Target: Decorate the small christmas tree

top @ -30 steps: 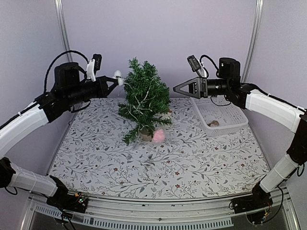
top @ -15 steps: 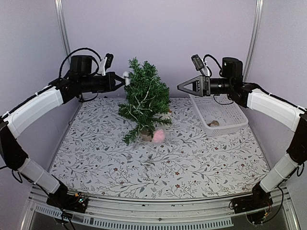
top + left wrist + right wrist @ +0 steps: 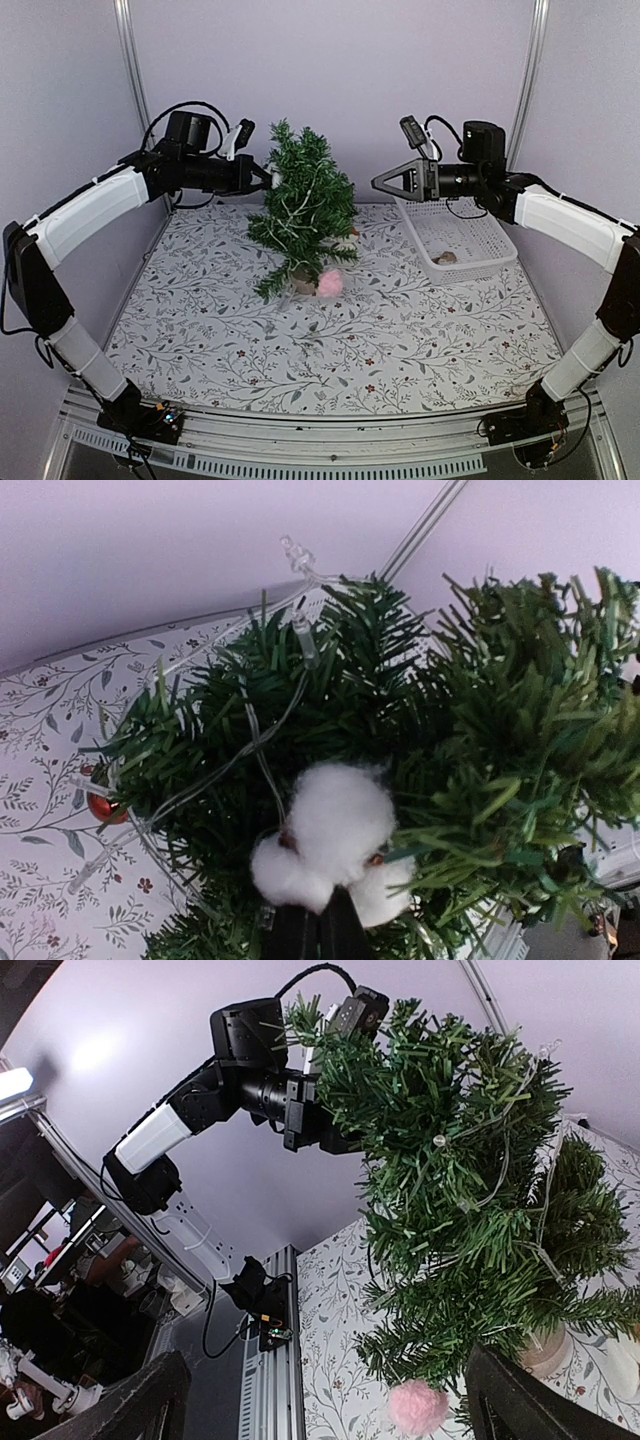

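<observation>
left gripper (image 3: 318,920) tips were hidden behind white fluffy ornament (image 3: 335,835) in small christmas tree (image 3: 470,710) | brown item (image 3: 447,257) in basket (image 3: 478,268) was too small to name

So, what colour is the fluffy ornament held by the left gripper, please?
The ornament is white, clearest in the left wrist view.

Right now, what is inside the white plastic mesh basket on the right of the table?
The white mesh basket holds one small brown item near its front left corner; otherwise its visible floor looks bare. The right arm covers its back edge.
</observation>
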`<state>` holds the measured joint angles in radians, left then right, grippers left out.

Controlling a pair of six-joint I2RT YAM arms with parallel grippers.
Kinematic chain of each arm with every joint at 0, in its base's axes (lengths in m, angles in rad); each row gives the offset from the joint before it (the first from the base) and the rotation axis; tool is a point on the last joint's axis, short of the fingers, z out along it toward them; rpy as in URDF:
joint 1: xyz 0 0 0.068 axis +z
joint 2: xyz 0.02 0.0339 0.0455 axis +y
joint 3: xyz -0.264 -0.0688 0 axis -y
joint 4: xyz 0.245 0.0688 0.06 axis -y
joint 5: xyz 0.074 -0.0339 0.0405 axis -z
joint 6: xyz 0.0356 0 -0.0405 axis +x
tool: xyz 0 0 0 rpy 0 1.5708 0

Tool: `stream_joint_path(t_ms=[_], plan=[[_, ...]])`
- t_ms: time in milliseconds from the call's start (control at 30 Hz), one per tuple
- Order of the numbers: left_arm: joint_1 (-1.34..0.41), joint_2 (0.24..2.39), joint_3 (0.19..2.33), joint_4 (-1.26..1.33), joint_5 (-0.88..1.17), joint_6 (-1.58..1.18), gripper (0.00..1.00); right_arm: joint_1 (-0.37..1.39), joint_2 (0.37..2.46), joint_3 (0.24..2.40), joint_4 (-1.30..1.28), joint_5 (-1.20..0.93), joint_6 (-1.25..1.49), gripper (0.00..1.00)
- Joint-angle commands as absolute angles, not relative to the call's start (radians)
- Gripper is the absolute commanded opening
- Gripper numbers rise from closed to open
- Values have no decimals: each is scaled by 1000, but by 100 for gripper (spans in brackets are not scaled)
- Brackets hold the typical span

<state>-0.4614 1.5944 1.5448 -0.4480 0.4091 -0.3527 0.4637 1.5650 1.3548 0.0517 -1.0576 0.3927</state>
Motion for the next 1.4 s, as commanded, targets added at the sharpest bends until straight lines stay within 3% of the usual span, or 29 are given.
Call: stream_joint_path(t_ms=[0,133,333,567,767,1033,1367], plan=[[-456,1622,1601,-479,436,-318,1,457,1585,1392,43,-1074,385,99],[-461,1646,1621,-509,437,-302,8,456,1587,1397,43,-1072,388,99],[-469,1659,1634,-548,426,-283,31,455,1589,1397,35,-1066,387,99],[-459,1587,1592,-554,365,-279,39,444,1586,1397,24,-1055,385,99],[-434,1519,1545,-546,362,-284,60,427,1583,1392,15,-1035,387,99],[-347,1411,1379,-413,451,-339,61,401,1580,1363,4,-989,409,99],[-277,1392,1109,-169,481,-353,55,398,1589,1309,-145,-930,352,92]])
